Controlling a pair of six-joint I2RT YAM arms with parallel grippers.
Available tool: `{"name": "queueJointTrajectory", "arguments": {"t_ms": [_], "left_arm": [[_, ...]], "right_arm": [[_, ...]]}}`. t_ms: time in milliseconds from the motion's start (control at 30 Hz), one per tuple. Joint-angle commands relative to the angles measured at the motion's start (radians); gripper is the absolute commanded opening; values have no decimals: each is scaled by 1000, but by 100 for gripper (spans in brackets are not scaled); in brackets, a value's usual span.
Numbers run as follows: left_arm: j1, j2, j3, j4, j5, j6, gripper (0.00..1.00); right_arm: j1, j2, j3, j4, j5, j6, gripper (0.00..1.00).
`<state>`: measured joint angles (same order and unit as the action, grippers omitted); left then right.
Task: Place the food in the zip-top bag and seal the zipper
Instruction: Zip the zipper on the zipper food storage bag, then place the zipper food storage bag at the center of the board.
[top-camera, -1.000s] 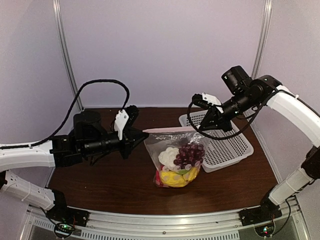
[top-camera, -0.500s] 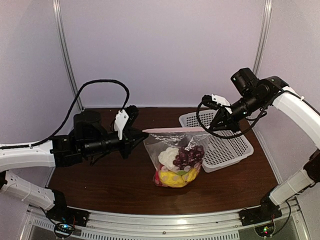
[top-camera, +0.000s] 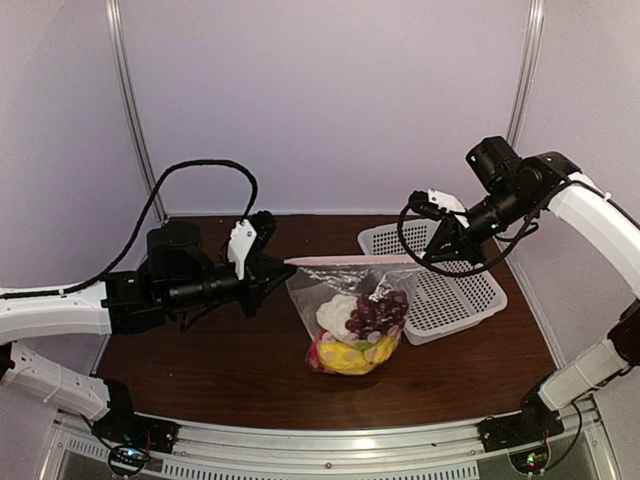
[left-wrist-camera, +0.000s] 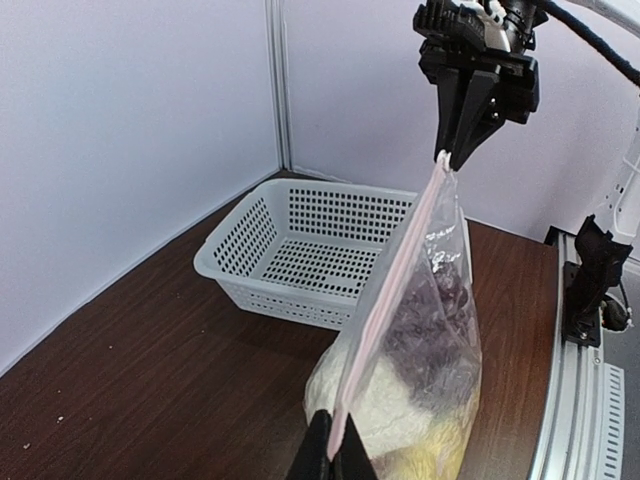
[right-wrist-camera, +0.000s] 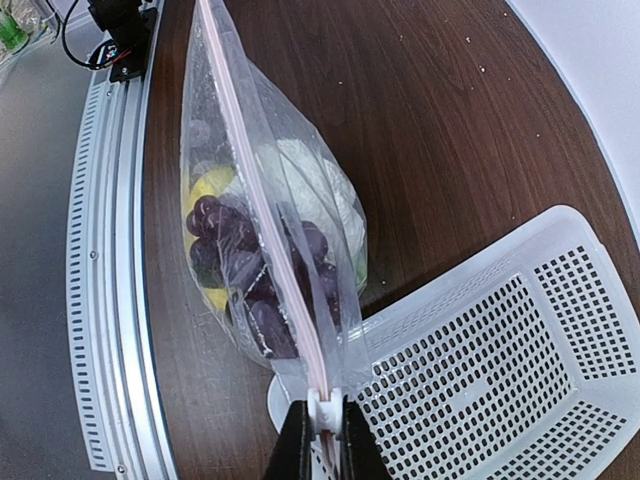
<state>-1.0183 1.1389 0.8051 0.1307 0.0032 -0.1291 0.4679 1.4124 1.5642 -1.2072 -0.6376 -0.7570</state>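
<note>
My left fingers (left-wrist-camera: 318, 458) are pinched shut on one end of the zipper (left-wrist-camera: 395, 290), and my right fingers (right-wrist-camera: 295, 445) clamp its other end. The zip-top bag (top-camera: 355, 315) hangs between them with the food (top-camera: 362, 325) inside. The white basket (top-camera: 462, 292) sits on the desk (top-camera: 220, 360) below the right fingers.

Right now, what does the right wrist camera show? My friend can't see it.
The right gripper pinches one end of the pink zipper on a clear bag. Inside are purple grapes, white cauliflower and yellow pieces. A white basket sits on the brown table.
</note>
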Motion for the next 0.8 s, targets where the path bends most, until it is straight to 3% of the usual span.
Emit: {"name": "queueJointTrajectory", "arguments": {"t_ms": [0,533,767], "left_arm": [[36,-18,-21,29,-45,-10,0],[54,42,13,69,-15,-5,0],[207,117,122,80,55,41,0]], "right_arm": [[-51,-25,6,-91,148,-11,0],[-42,30,70,-70,92,-6,0],[10,210,305,-6,58,32,0]]}}
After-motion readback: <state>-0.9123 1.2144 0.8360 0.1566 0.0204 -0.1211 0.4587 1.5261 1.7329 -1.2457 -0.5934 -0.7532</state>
